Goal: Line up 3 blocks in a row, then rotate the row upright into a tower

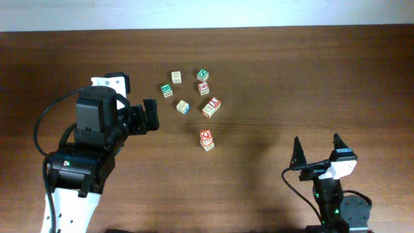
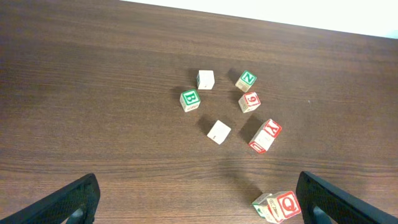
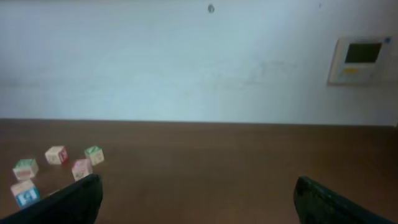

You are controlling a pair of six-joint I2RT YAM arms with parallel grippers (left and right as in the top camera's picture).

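Right end effector (image 1: pixel 317 139) by the front edge of the surface (image 1: pixel 362 77), right side — fingers spread, empty. Left end effector (image 1: pixel 152 115) left of centre, likewise released, holding nothing. Red-Q block (image 1: pixel 206 139) sits mid-surface, touching another block; blue-print block (image 1: pixel 183 107) behind it, leftward. Farther back — green-B block (image 1: pixel 166 90), red-9 block (image 1: pixel 203 88), green-N block (image 1: pixel 202 75).

The Q cube (image 1: pixel 206 136) is lettered red, B cube (image 1: pixel 166 90) and N cube (image 1: pixel 202 75) green, table (image 1: pixel 310 77) dark-brown woodgrain.
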